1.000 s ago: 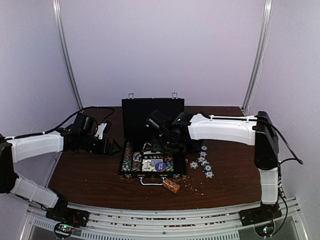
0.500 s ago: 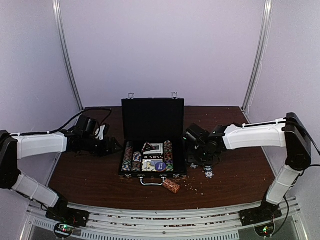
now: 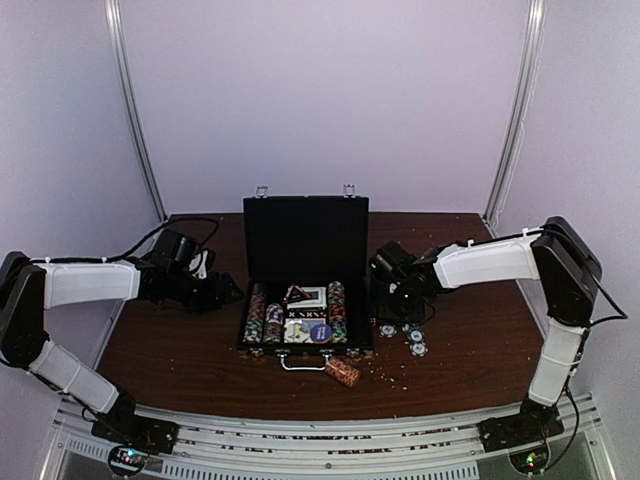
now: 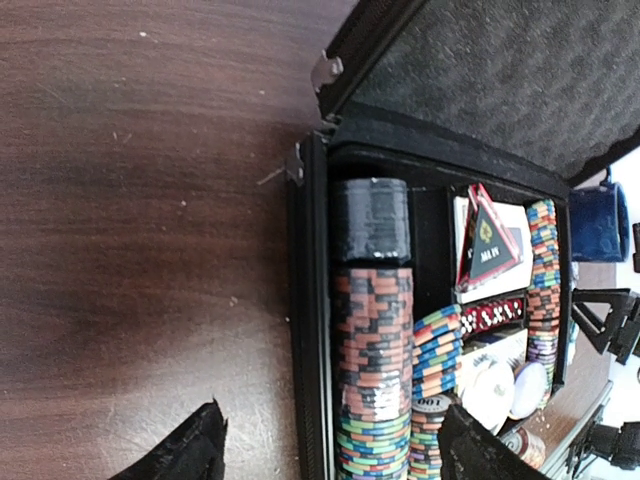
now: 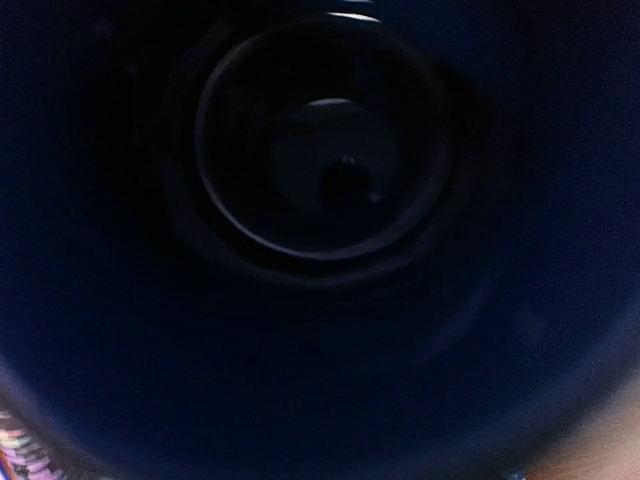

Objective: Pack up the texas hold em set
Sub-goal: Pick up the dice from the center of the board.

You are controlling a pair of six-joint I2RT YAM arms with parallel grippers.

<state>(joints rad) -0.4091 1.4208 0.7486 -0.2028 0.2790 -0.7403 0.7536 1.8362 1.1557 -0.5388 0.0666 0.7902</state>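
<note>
Just beside the briefcase [image 4: 312, 320] stands a dark blue cup [image 4: 598, 222].

I see the dark wooden table [image 3: 180, 360] carrying the open black briefcase [image 3: 305, 235] at its middle. A few loose chips [image 3: 412, 338] lie just right of the case. A small brown roll [image 3: 343, 372] lies at its near edge among pale crumbs [image 3: 388, 372].
</note>
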